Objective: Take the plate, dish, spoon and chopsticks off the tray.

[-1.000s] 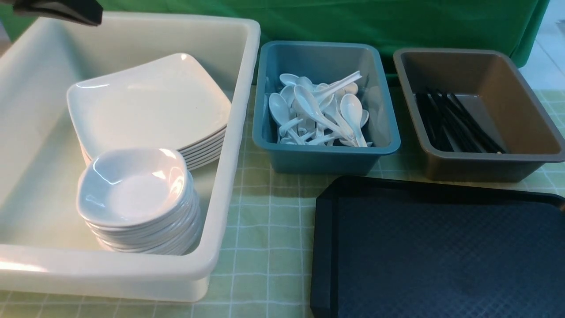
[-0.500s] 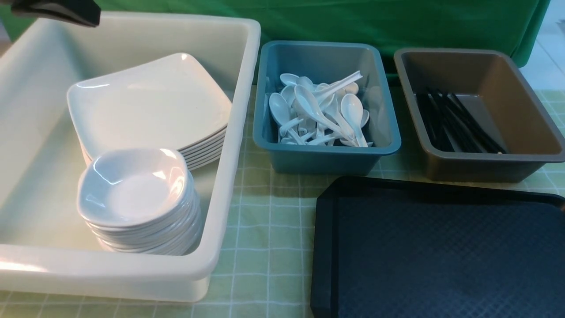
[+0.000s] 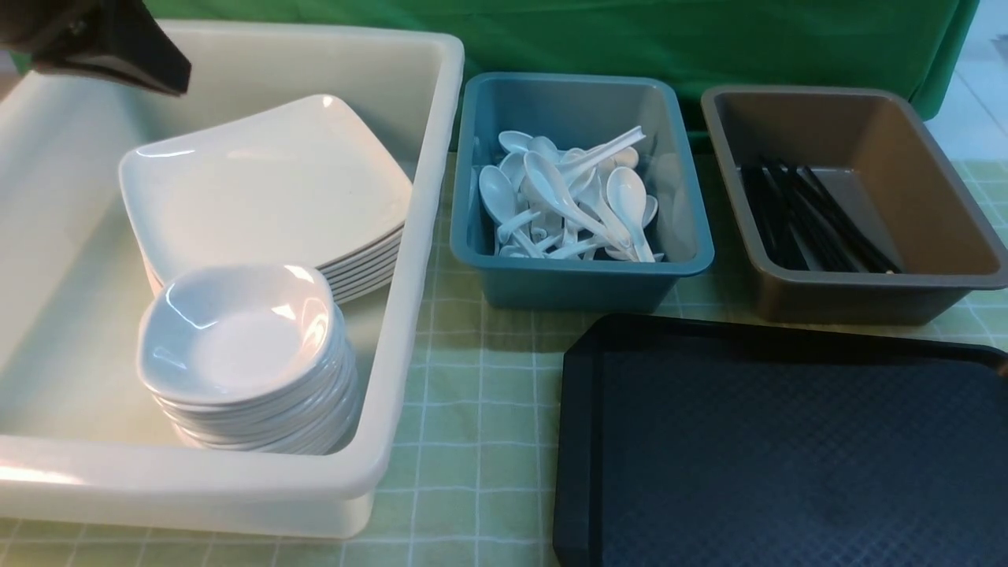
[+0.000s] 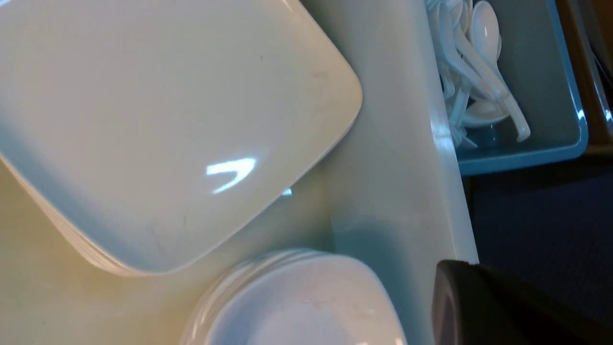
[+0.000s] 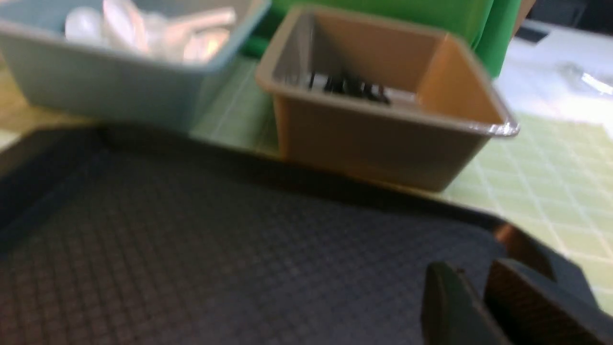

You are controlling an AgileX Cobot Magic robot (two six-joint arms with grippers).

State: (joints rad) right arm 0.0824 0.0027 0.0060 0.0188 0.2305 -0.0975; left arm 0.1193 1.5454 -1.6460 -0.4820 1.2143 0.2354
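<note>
Left pincer (image 3: 102, 47) cut off by the front view's top-left corner, only a dark tip visible above the white tub (image 3: 425, 236); jaws unreadable. Tray (image 3: 787, 441) cropped at bottom and right. Right wrist view blurred: chopsticks (image 5: 349, 86) inside the brown tub (image 5: 383, 139) are a dark smear, spoons (image 5: 143, 33) indistinct. Right pincer (image 5: 471, 306) clipped by the frame edge.

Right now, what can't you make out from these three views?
- Tray: its near and right parts are cut off by the front view's edge.
- Left gripper: front view shows only a dark corner piece; the frame edge hides the fingers.
- Chopsticks: blurred in the right wrist view, half hidden by the brown tub's wall.
- Right gripper: blurred, cropped; opening unclear.
</note>
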